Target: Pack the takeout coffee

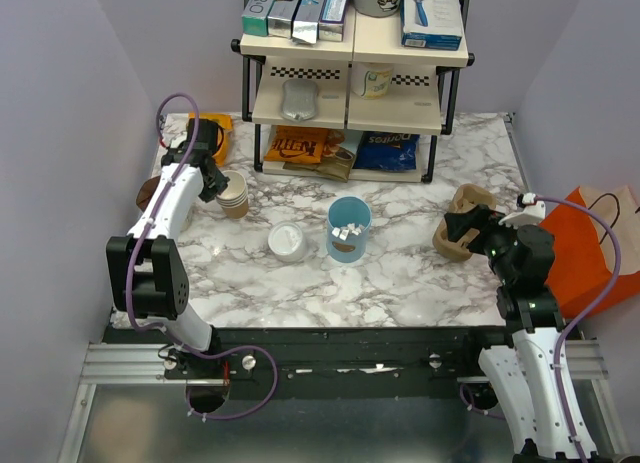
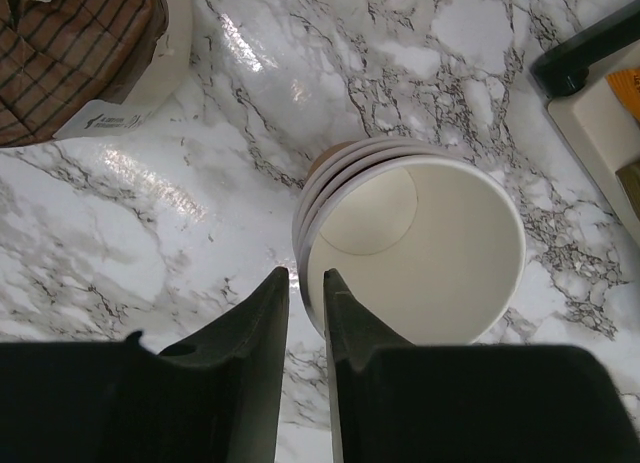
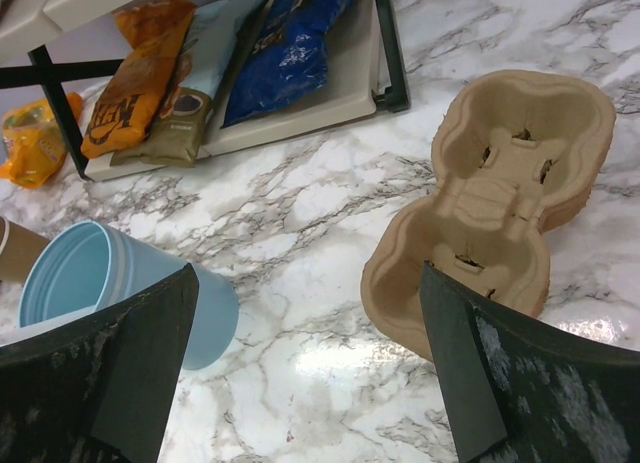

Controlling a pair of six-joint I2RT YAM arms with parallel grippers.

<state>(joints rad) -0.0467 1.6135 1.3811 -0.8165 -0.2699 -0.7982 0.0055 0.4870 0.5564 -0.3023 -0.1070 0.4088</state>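
White lid [image 1: 288, 241]: on desk [image 1: 400, 273], just left of blue cup [image 1: 349, 228].
Left end effector [image 2: 305, 275]: fingers nearly together astride rim of paper cup stack [image 2: 420, 243]; grip cannot be told.
Right end effector [image 3: 308, 283]: spread wide, empty, right of blue cup.

Grey veins are seen on the white marble table top [image 1: 400, 283], white interiors in the stacked tan kraft-paper cups [image 2: 420, 243]. A round white plastic lid [image 1: 288, 241], light-blue plastic cup [image 1: 349, 230] and tan moulded-pulp carrier [image 3: 490, 193] are noted.
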